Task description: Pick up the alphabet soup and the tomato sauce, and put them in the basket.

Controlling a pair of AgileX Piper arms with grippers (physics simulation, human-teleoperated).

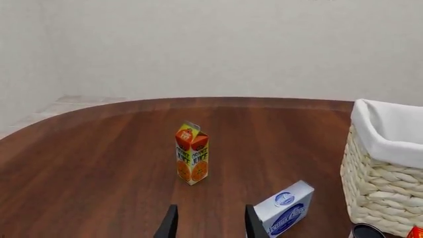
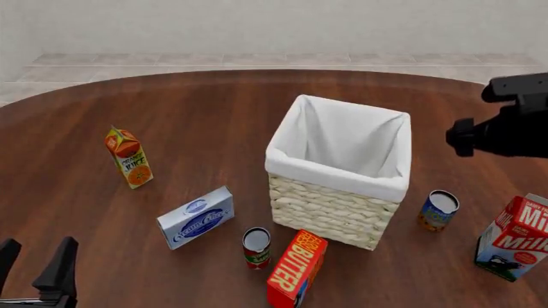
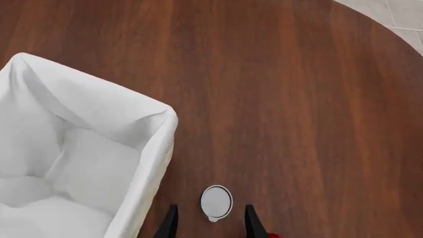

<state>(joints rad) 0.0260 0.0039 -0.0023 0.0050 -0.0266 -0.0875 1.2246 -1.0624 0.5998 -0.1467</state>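
Wooden table [image 3: 297,99], alphabet soup [image 3: 216,202] standing on it

Wooden table [image 2: 214,115] — pale wall [image 2: 274,25].

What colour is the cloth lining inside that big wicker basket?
White, folded over the pale woven basket; the cloth liner shows best in the front view.

A simulated test room rather than a real home: a round dark wood surface [image 2: 214,115] stands against bare pale walls [image 1: 231,44] and a tiled floor [image 2: 256,59], set with grocery items such as an orange juice carton [image 2: 128,157] and a milk carton [image 2: 514,237].
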